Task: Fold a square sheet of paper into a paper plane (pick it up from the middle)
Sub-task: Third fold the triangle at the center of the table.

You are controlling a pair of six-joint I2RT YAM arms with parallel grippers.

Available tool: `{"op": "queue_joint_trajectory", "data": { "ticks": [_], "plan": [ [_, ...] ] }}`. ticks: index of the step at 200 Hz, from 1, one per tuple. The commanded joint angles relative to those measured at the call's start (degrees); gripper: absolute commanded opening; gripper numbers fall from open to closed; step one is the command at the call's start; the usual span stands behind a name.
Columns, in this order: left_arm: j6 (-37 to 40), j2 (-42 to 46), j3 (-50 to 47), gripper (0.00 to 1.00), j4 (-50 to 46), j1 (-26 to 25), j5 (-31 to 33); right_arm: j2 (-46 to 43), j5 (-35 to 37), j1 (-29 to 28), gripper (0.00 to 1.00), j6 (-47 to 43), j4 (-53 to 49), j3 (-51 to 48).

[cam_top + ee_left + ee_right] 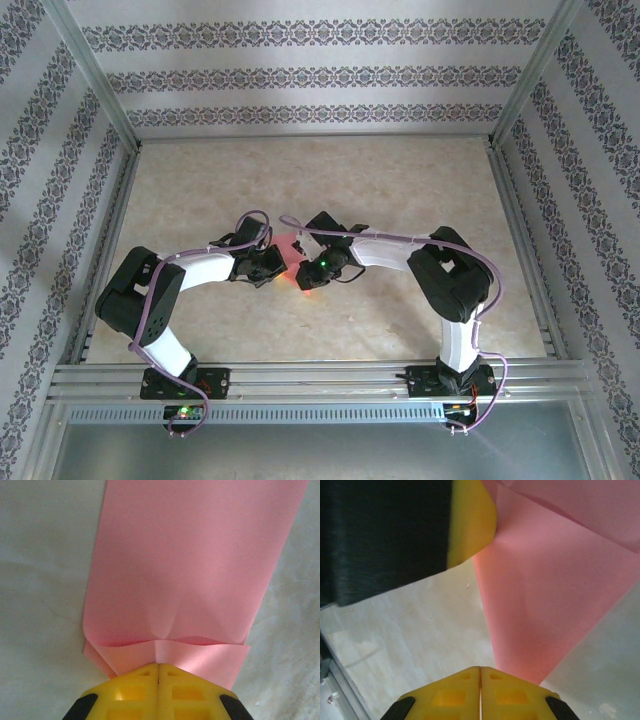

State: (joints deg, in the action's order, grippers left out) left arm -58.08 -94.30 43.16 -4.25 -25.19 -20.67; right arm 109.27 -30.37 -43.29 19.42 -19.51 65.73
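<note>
The square sheet of paper is salmon pink and sits between my two grippers at the middle of the table. In the left wrist view the sheet is folded into overlapping layers, and my left gripper is shut on its near edge at the centre crease. From above, my left gripper meets my right gripper at the paper. My right gripper is closing with nothing visible in the seam. A corner of the paper ends just beside its right finger. The left gripper's yellow finger shows at the top left.
The beige marbled table stretches behind the arms. Metal frame posts and patterned walls close it in on three sides. A metal rail runs along the near edge by the arm bases.
</note>
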Motion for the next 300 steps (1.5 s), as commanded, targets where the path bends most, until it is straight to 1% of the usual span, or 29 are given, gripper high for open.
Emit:
{"op": "queue_joint_trajectory", "data": {
  "ticks": [1, 32, 58, 93, 131, 186, 235, 300],
  "plan": [
    [1.0, -1.2, -0.6, 0.02, -5.3, -0.5, 3.3, 1.5, 1.4, -0.6, 0.09, 0.4, -0.7, 1.4],
    [2.8, 0.5, 0.4, 0.03, -4.2, -0.5, 2.2, 2.8, 2.8, -0.6, 0.09, 0.1, -1.7, 0.8],
    [4.8, 3.9, 0.8, 0.07, -2.5, -0.6, 0.4, 4.1, 4.1, -0.6, 0.08, 0.3, -2.9, 0.9],
    [2.8, 6.2, -2.2, 0.08, 3.9, -2.1, -1.6, 4.8, 4.5, -0.6, 0.06, 1.0, -3.2, 0.6],
    [2.1, 4.3, -2.6, 0.07, 5.3, -4.2, -0.6, 5.1, 4.5, -0.5, 0.06, 1.2, -3.6, 0.7],
    [1.5, 0.9, -2.7, 0.06, 7.9, -5.7, -1.9, 5.6, 4.5, -0.3, 0.05, 1.8, -4.1, 1.0],
    [1.8, 0.3, -4.3, 0.06, 10.5, -6.0, -2.4, 6.0, 4.5, -0.1, 0.05, 2.1, -4.6, 1.3],
    [4.8, 1.6, -6.3, 0.06, 7.6, -5.4, 2.2, 6.8, 5.5, 0.0, 0.05, 2.3, -6.4, 1.0]
  ]
}}
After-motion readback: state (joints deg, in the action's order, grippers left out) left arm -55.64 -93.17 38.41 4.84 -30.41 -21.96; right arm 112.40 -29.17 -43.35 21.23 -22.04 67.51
